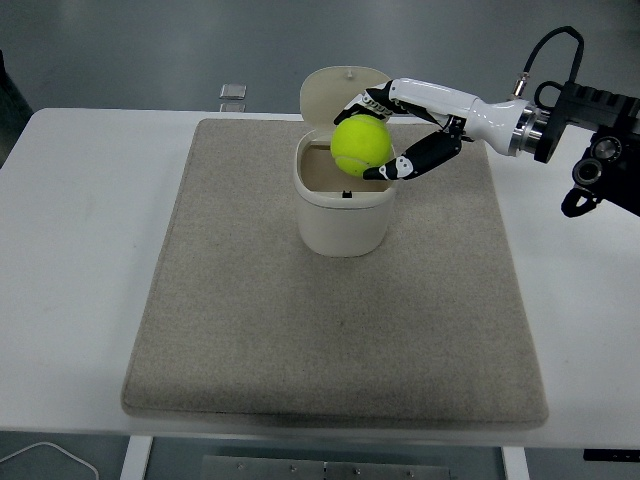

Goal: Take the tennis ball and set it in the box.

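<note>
A yellow-green tennis ball [360, 144] is held in my right hand [385, 135], which reaches in from the right edge. The fingers wrap the ball from above and below. The ball hangs just above the open mouth of a cream box [342, 212] with its lid [335, 90] flipped up behind. The box stands upright on a grey mat [250, 320] near its far middle. The left arm is not in view.
The mat lies on a white table [80, 260]. A small clear object [233, 92] sits beyond the mat's far edge. A white cable [50, 455] lies at the bottom left corner.
</note>
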You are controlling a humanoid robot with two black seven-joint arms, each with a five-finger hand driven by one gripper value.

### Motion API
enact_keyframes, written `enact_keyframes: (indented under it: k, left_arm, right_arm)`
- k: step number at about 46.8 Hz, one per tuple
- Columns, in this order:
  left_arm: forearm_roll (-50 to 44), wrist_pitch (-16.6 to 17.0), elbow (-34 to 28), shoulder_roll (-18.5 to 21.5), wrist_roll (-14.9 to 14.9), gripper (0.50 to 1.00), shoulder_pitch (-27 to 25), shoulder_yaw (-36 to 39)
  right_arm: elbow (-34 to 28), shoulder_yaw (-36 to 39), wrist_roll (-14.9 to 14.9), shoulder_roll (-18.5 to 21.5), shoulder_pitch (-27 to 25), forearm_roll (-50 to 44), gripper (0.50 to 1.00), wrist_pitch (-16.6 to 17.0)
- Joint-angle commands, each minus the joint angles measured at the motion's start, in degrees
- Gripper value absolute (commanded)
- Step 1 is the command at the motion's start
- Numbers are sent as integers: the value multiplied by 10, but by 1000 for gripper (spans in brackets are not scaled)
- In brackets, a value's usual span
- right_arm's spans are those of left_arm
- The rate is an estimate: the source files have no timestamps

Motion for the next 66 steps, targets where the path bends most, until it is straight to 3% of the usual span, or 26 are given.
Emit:
enact_keyframes:
  k: [1,7,32,45,59,66]
  left_arm:
    - [0,0,0,0,0,992,0,0]
    - [0,0,0,0,0,992,0,0]
    - [0,0,0,0,0,992,0,0]
    - [0,0,0,0,0,992,0,0]
    - [0,0,0,0,-1,992,0,0]
    - [1,0,0,0,0,992,0,0]
  right_arm:
    - [0,-1,0,0,0,0,795,0]
    - [0,-1,0,0,-1,-1,819,0]
    - [2,-1,1,-5,1,2,829,12]
    - [1,-1,0,-39,4,93,860,107]
    - [-7,-4,-2,-95,-6,160,862,170]
    - [-29,-7,-22,-107,-27,220,862,177]
